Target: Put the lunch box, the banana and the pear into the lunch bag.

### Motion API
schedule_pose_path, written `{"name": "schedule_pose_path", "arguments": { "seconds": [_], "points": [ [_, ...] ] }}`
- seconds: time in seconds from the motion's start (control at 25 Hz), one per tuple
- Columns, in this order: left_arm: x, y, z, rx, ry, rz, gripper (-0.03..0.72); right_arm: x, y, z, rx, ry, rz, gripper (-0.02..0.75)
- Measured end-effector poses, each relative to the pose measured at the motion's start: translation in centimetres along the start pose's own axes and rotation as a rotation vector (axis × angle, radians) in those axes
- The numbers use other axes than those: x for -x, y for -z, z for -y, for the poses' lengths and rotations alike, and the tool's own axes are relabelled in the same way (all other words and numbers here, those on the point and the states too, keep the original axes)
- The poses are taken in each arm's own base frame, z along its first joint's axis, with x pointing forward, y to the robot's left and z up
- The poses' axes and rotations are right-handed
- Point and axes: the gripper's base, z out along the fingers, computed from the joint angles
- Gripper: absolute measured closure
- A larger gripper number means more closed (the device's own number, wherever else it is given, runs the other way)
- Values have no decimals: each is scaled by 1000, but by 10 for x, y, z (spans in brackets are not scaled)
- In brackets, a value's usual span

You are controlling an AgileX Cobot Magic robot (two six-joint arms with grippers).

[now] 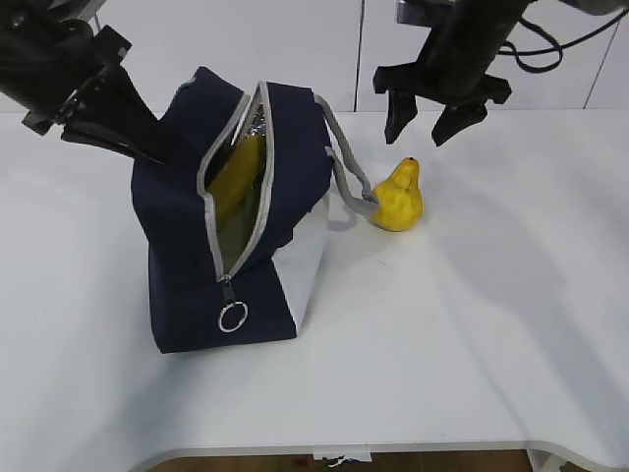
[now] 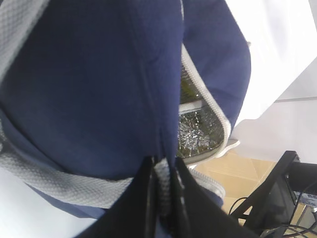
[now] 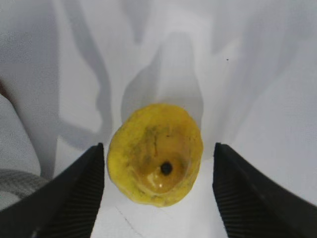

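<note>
The navy lunch bag (image 1: 187,226) stands on the white table with its zipper open. The yellow banana (image 1: 236,177) shows inside the opening. The lunch box is hidden from view. My left gripper (image 2: 163,168) is shut on the bag's grey webbing handle (image 2: 162,173) and holds the bag's left side up; in the exterior view its tips are hidden behind the bag. The yellow pear (image 1: 398,197) stands upright right of the bag. My right gripper (image 1: 425,123) is open, hovering above the pear (image 3: 156,153), with a finger (image 3: 74,193) on each side of it.
The bag's second grey handle (image 1: 346,162) lies toward the pear and nearly touches it. The zipper's metal ring pull (image 1: 233,317) hangs at the bag's near end. The table's front edge (image 1: 344,447) is close to the bag.
</note>
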Motion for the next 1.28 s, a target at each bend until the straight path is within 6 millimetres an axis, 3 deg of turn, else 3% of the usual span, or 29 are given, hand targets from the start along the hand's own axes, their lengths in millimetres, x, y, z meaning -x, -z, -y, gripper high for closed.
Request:
{"name": "schedule_pose_path", "arguments": {
  "seconds": [0.36,0.48,0.6,0.88,1.04,1.2,1.28],
  "points": [
    [0,0,0,1,-1,-2,673,-5,-45,4,26,-29,-89,210],
    [0,0,0,1,-1,-2,673,-7,-51,2,48,-40,-104,211],
    [0,0,0,1,-1,-2,673,-6,-51,2,57,-44,-103,225],
    [0,0,-1,6,-3,-5,673,-6,-51,1,59,-45,-103,450],
    [-1,0,-2,25,-11,-14,673,-6,-48,1,55,-42,-97,472],
    [-1,0,-2,26,-11,-15,673,-3,-27,-2,58,-33,-55,472],
    [-1,0,-2,27,-11,-15,673,0,-3,-5,68,-27,-10,472]
  ]
}}
